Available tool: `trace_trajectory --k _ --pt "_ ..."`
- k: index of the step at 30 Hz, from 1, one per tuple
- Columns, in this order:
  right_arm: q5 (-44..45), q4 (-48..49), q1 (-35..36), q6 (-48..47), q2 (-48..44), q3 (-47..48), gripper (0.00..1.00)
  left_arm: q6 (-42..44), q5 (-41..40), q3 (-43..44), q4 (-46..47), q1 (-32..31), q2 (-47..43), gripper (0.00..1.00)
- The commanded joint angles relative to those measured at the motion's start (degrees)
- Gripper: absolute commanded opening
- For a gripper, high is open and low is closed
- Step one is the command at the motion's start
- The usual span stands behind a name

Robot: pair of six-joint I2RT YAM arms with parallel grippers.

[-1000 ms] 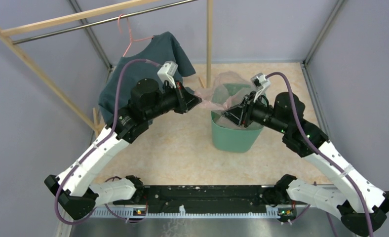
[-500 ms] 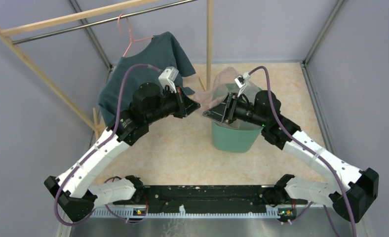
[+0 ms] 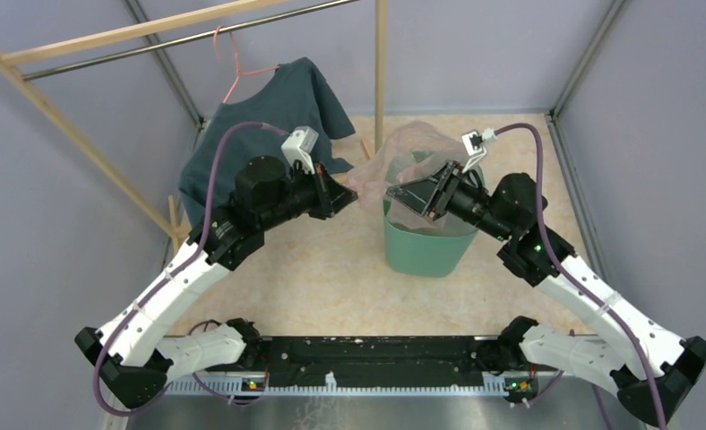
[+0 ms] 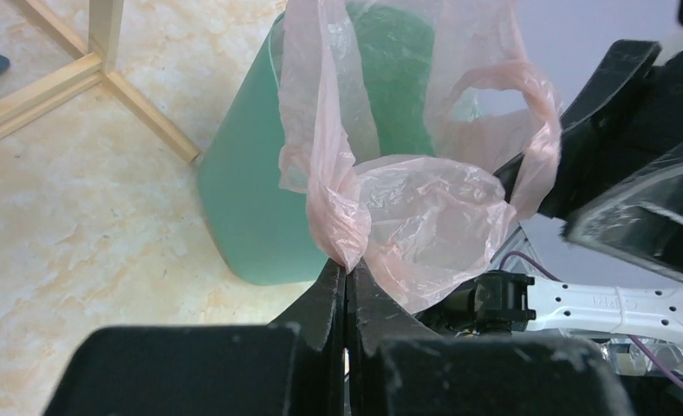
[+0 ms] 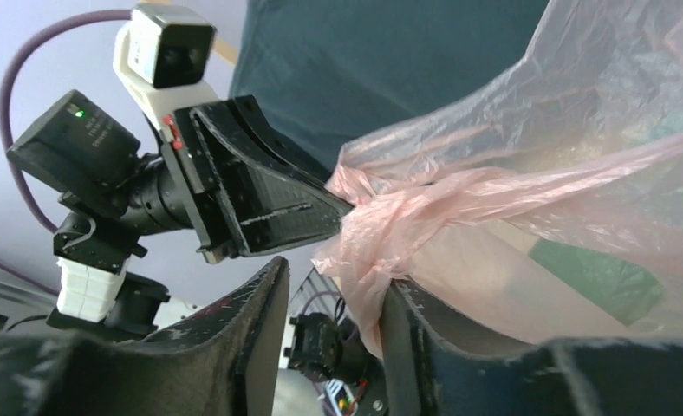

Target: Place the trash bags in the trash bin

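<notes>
The pale-pink translucent trash bag (image 3: 403,152) hangs stretched above and partly inside the mint-green trash bin (image 3: 426,246). My left gripper (image 3: 348,190) is shut on a bunched edge of the bag (image 4: 342,225) to the left of the bin (image 4: 243,199). My right gripper (image 3: 401,199) is open over the bin's left rim. In the right wrist view the bag (image 5: 529,191) drapes against the right finger (image 5: 407,325), and the gap between the fingers is partly empty.
A dark teal shirt (image 3: 269,116) hangs on a pink hanger from a wooden clothes rack (image 3: 152,31) at the back left. A wooden post (image 3: 381,72) stands just behind the bin. Grey walls enclose the marbled floor.
My right gripper moved back right and up over the bin, and the bag's mouth is spread wider. My left gripper shifted slightly left, still holding the bag.
</notes>
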Motion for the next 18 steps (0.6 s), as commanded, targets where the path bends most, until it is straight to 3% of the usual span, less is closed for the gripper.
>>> trace_trajectory --k 1,3,11,14,16,18 --pt "3.4 3.6 -0.3 -0.9 -1.4 -0.1 0.49 0.9 -0.5 -0.8 -0.1 0.3 -1.2 0.0" --pt "2.9 6.0 -0.3 -0.5 -0.9 -0.8 0.57 0.2 -0.1 -1.3 0.6 0.3 -1.4 0.0" --pt "1.8 9.6 -0.4 -0.8 1.9 0.4 0.55 -0.5 0.7 -3.1 1.5 0.3 -1.4 0.0" --pt "5.9 2.3 -0.4 -6.0 0.8 3.0 0.31 0.3 -0.6 -3.3 1.5 0.3 -1.1 0.0" --pt "12.3 -7.8 -0.4 -12.0 -1.0 5.8 0.14 1.0 -1.4 -3.2 1.0 0.3 -0.8 0.0" --pt "20.7 -19.3 -0.4 -17.6 -2.9 9.8 0.05 1.8 -2.4 -3.0 0.4 0.3 -0.5 0.0"
